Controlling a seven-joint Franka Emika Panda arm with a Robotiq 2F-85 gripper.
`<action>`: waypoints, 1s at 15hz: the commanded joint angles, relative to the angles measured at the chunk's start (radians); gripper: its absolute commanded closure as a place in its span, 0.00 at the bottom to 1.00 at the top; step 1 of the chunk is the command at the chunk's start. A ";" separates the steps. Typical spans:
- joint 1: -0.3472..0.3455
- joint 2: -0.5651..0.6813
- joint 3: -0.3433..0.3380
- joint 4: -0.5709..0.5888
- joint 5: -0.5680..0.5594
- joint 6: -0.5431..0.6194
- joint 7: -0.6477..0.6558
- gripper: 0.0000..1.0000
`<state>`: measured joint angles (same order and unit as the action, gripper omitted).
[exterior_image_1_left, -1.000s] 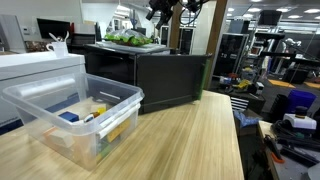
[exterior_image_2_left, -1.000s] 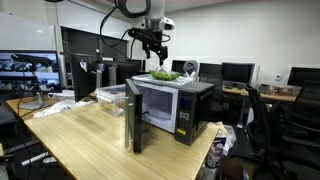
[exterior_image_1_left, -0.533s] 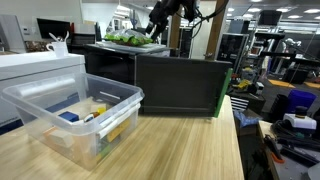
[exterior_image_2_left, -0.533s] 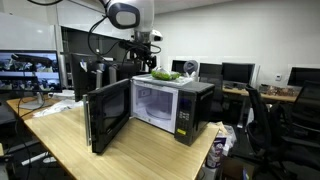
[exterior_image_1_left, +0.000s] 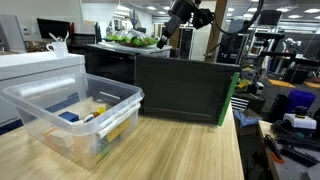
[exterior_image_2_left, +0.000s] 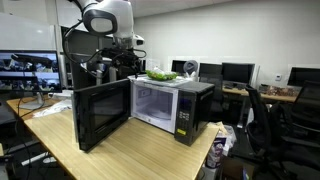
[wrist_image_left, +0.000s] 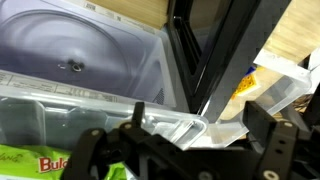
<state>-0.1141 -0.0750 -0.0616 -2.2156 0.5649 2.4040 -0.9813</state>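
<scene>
A black microwave (exterior_image_2_left: 172, 108) stands on the wooden table with its door (exterior_image_2_left: 103, 113) swung wide open. In an exterior view the door (exterior_image_1_left: 182, 88) shows as a dark panel. The wrist view looks down into the white cavity with its glass turntable (wrist_image_left: 72, 66). A clear tray with a green printed packet rests on top of the microwave. My gripper (exterior_image_2_left: 120, 68) (exterior_image_1_left: 164, 38) hangs open above the door's hinge side, beside that tray. The fingers (wrist_image_left: 272, 143) hold nothing, and the tray's corner (wrist_image_left: 160, 125) lies below them.
A clear plastic bin (exterior_image_1_left: 75, 118) with small items sits on the wooden table (exterior_image_1_left: 190, 150) near the microwave. Monitors (exterior_image_2_left: 28, 66) and office chairs (exterior_image_2_left: 275, 120) surround the table.
The microwave door has swung from half open to wide open. My arm has moved from above the clear tray out toward the door side.
</scene>
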 joint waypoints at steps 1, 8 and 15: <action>0.025 -0.089 -0.038 -0.084 0.083 0.091 -0.055 0.00; 0.067 -0.192 -0.094 -0.103 0.139 0.091 -0.130 0.00; 0.159 -0.251 -0.074 -0.180 0.118 0.058 -0.136 0.00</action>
<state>0.0231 -0.2855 -0.1396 -2.3416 0.6898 2.4694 -1.0930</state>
